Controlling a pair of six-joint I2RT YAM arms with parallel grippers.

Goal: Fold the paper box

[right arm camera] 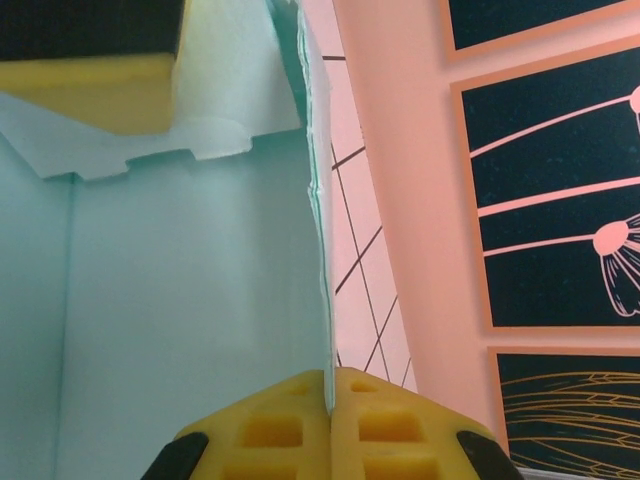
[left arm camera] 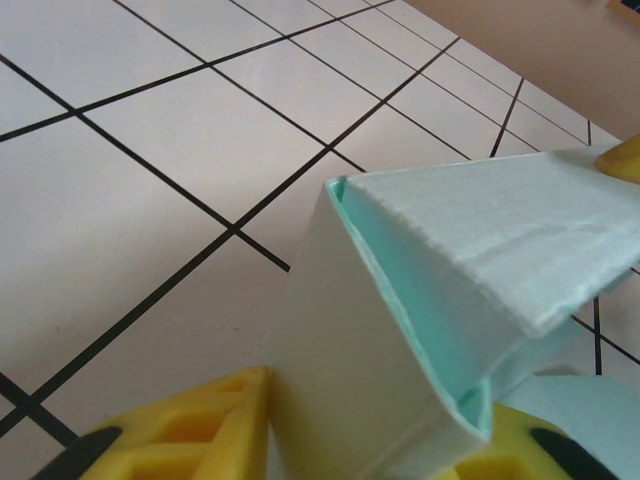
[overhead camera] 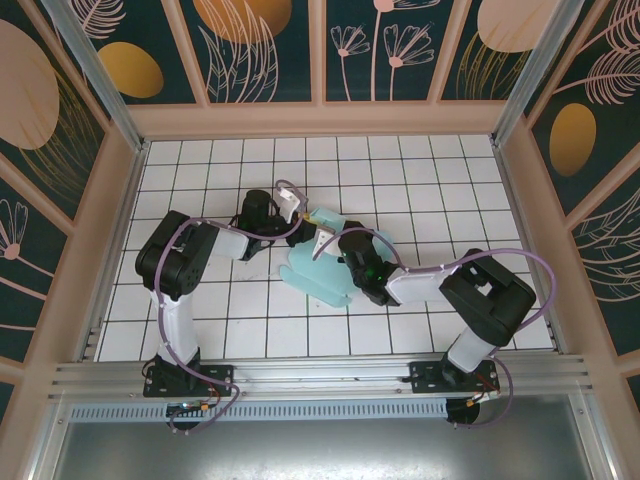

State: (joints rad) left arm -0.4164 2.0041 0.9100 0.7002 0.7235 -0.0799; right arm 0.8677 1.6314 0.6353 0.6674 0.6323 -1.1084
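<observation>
The paper box, pale aqua card, lies partly folded mid-table with one end raised between both arms. My left gripper comes in from the left. In its wrist view a folded white-and-aqua corner of the box fills the gap between its yellow fingers, which touch it on both sides. My right gripper reaches in from the right. Its fingers are pressed together on the thin edge of an upright panel. A yellow finger of the left gripper presses a flap at the top of that view.
White tiled floor surrounds the box on all sides. Pink-framed patterned walls enclose the table at the back and both sides. The arm bases stand on the metal rail at the near edge.
</observation>
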